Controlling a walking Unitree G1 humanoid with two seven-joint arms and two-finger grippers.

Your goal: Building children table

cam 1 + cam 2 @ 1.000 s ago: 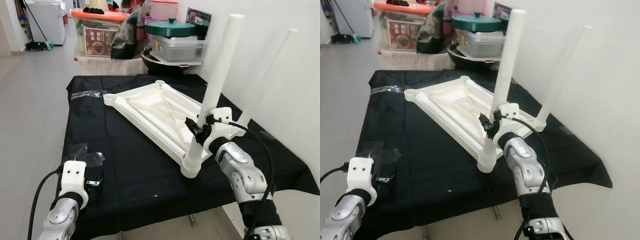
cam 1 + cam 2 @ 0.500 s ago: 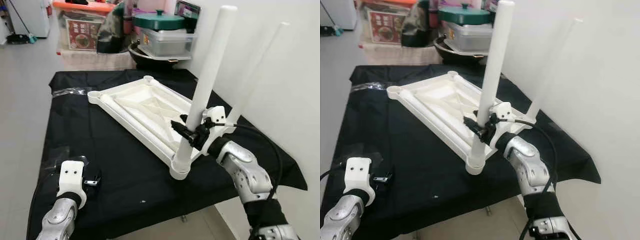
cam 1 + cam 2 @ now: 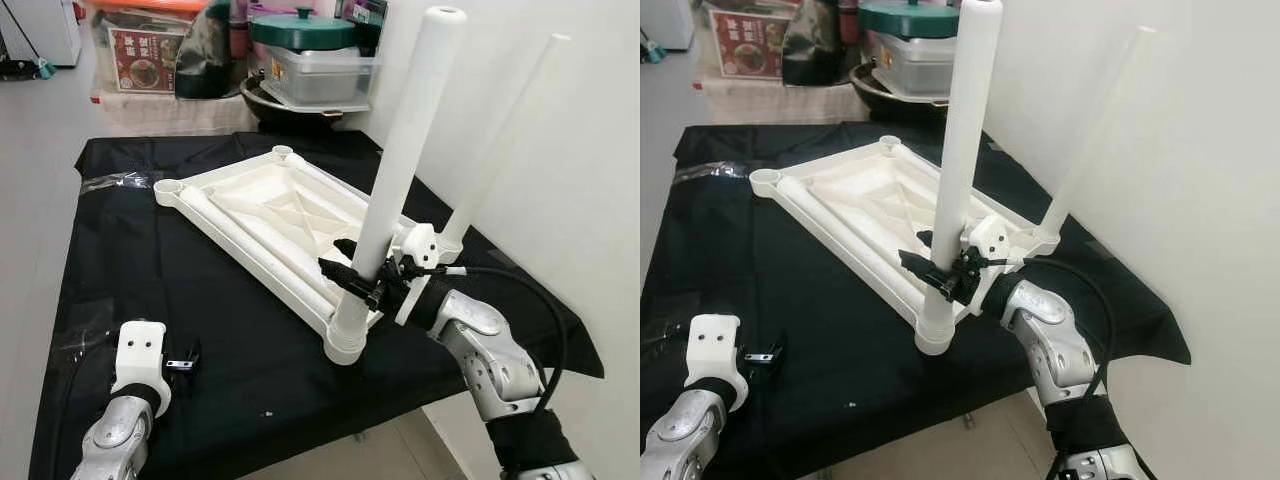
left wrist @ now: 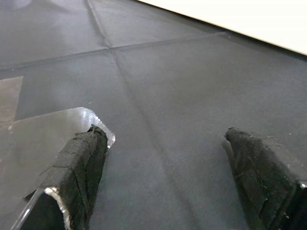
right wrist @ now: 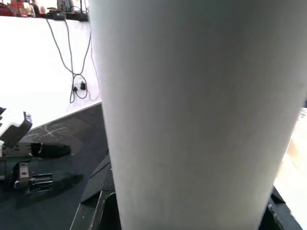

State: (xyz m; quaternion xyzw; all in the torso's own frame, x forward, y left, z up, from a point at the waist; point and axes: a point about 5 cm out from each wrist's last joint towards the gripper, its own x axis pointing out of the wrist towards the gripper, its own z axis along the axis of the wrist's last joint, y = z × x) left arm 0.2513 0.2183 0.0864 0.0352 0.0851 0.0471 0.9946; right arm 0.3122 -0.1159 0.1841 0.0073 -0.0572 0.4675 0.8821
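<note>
Plain white wall (image 3: 590,150) on the right; pale grey tiled floor (image 3: 30,130); black cloth (image 3: 150,270) covering a work surface; storage boxes (image 3: 140,55) stacked behind.

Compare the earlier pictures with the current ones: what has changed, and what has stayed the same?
The camera shifted, so the whole scene slid in frame. The right gripper stays clamped on the near white leg, which is upright in its corner socket of the upturned tabletop. The far leg stays standing, and the left gripper remains open over the black cloth.

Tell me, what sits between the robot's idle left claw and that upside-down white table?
Only bare black cloth, seen in the left eye view. The left end effector hovers open near the table edge, apart from the upturned tabletop.
</note>
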